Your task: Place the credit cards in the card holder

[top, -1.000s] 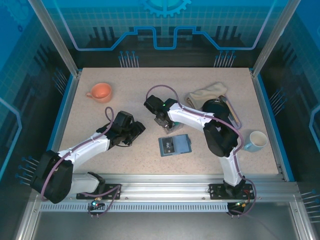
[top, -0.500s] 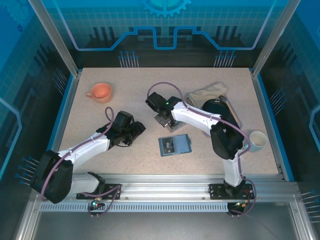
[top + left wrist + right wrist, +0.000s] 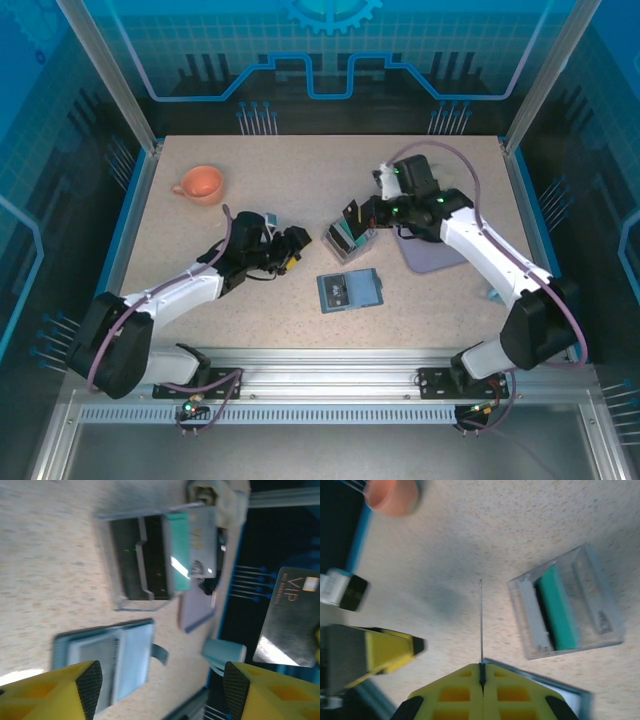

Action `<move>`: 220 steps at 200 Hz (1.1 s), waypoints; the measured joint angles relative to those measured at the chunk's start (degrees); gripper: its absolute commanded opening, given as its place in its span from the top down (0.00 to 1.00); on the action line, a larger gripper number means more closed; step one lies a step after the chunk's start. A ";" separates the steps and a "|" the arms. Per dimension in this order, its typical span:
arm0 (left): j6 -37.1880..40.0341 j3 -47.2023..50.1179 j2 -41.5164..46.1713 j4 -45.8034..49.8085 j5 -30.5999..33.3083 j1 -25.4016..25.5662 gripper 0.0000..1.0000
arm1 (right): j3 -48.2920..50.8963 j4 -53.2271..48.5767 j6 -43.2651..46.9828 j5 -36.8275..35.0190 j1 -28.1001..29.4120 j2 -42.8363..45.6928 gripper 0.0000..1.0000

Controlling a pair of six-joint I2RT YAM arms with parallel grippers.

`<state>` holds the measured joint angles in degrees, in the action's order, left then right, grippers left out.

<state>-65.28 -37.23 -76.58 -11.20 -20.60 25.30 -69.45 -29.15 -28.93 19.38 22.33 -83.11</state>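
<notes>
Near the middle of the table [image 3: 250,170], right fingers [image 3: 455,692] pinch a card [image 3: 481,615]; left fingers [image 3: 50,690] gape, empty. Next, I judge: pass it to the left fingers.

Dark credit card [image 3: 286,622]: "VIP" in large letters near top edge; smaller line beneath illegible

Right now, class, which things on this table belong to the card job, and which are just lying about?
Job: holder, cards in the box, VIP card in the right gripper.
Lying about: orange cup, mat, mug, cloth.
</notes>
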 measured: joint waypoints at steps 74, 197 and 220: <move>-5.60 -5.86 -8.26 -16.83 -8.07 3.74 0.46 | 10.14 15.93 -16.61 19.96 -4.52 1.68 0.97; -8.31 -6.01 -9.49 -24.72 -9.97 3.89 1.00 | 12.59 18.49 -19.93 22.88 -5.99 1.25 0.80; -7.19 -6.01 -8.59 -22.51 -9.90 4.04 1.00 | 12.68 15.89 -17.09 22.60 -5.99 1.27 0.55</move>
<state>-72.47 -43.24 -85.17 -33.71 -30.50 29.34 -56.77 -13.26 -46.02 41.98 16.34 -81.84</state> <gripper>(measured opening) 0.049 0.326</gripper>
